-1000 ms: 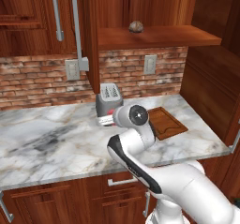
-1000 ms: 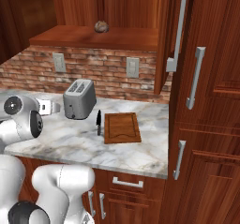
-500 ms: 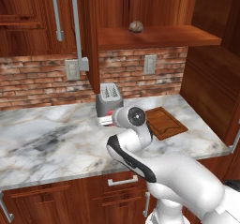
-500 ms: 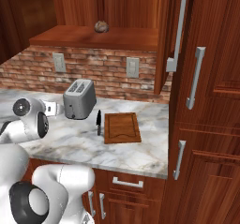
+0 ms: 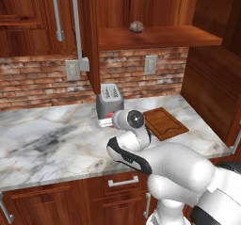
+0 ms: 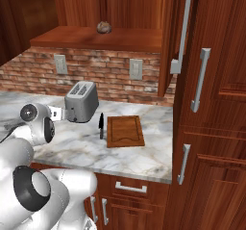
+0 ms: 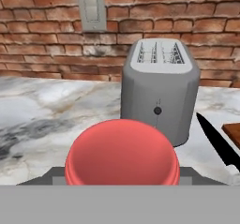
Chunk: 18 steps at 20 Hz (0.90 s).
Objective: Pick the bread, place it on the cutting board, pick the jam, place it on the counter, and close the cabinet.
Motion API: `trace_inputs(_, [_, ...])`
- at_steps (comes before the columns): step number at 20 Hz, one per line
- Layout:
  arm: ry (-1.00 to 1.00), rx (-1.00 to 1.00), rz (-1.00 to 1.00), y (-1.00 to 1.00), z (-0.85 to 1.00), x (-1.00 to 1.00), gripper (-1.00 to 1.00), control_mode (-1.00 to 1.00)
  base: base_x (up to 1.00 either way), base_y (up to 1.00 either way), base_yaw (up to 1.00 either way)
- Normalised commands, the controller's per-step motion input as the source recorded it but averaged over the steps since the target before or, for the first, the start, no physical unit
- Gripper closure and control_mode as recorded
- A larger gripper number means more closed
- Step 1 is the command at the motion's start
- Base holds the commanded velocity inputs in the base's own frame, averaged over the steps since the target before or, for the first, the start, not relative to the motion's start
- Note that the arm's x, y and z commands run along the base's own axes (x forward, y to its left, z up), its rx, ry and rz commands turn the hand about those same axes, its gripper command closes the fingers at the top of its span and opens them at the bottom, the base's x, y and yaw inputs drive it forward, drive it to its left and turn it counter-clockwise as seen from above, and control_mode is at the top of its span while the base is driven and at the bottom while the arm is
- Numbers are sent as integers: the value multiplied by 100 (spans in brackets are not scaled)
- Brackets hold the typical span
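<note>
1. Gripper (image 5: 104, 122) hangs low over the counter (image 5: 47, 141), just in front of the toaster (image 5: 109, 101), and it looks level at the brick wall. I cannot tell whether its jaws are open or closed, because the fingertips are not visible in the hand view.
2. At the bottom of the hand view a red dome (image 7: 122, 153) sits very close to the camera. I cannot tell what it is, or whether the gripper holds it.
3. Just right of the toaster lie a black knife (image 6: 101, 125) and then the cutting board (image 6: 125, 130), which has nothing on it.
4. The bread (image 5: 136, 27) lies high on the open shelf of the cabinet (image 5: 155, 36), above the toaster and farther back than the gripper. I judge the next move must go slightly down, toward the counter. The bun is round, so no long axis matters.
5. The open cabinet door (image 5: 92, 40) stands edge-on just left of the bread, so an approach from the front seems safer.
6. Both base views show the bread and the shelf. The hand view shows the toaster front and the knife tip more clearly.
</note>
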Motion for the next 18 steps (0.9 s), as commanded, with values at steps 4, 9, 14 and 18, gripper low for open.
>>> trace_inputs(4, [1,0,0,0,-22,14,100,-100,0,0,0])
trace_inputs(9, [5,0,2,0,-16,5,100,-100,0,0,0])
trace_inputs(14, [6,0,1,0,-21,5,100,-100,0,0,0])
trace_inputs(18, [5,0,0,0,-25,5,100,-100,0,0,0])
